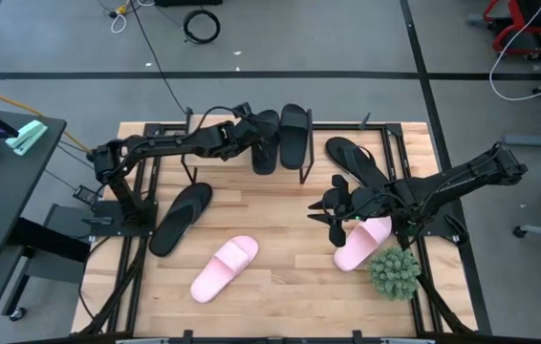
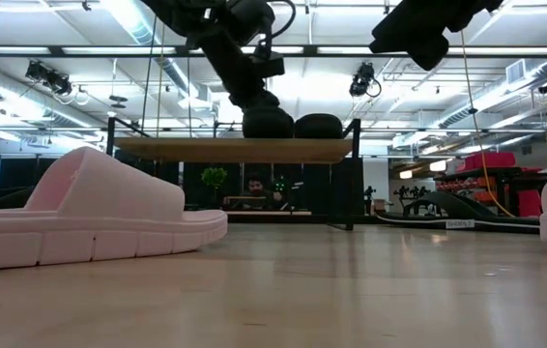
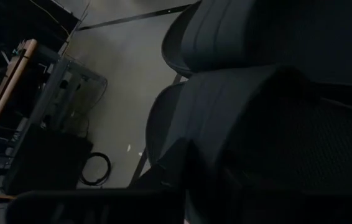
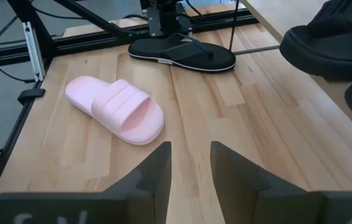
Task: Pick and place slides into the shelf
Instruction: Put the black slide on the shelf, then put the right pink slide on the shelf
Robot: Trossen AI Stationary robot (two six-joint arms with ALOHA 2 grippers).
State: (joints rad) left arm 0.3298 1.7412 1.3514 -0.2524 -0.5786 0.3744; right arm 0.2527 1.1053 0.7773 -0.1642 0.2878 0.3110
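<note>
Two black broad-band slides point(image 1: 280, 139) lie side by side on the shelf's wood top board point(image 2: 235, 148), toes toward the far edge. My left gripper point(image 1: 248, 129) reaches over the shelf point(image 1: 232, 167) from the left and sits at the left black slide point(image 2: 269, 123); its wrist view is filled by the slide's band point(image 3: 257, 118). My right gripper point(image 4: 190, 146) hangs open above the table point(image 1: 333, 205), right of centre. One pink slide point(image 1: 225, 268) lies near the front, the other point(image 1: 361, 241) under my right arm. A thong flip-flop point(image 1: 180, 218) lies left of centre, the other one point(image 1: 357, 162) to the right of the shelf.
A spiky green plant ball point(image 1: 395, 272) stands at the table's near right, beside the right pink slide. Black frame rails run along the table's left and right sides point(image 1: 132, 248). Bare wood shows in the middle point(image 1: 270, 215) between the sandals.
</note>
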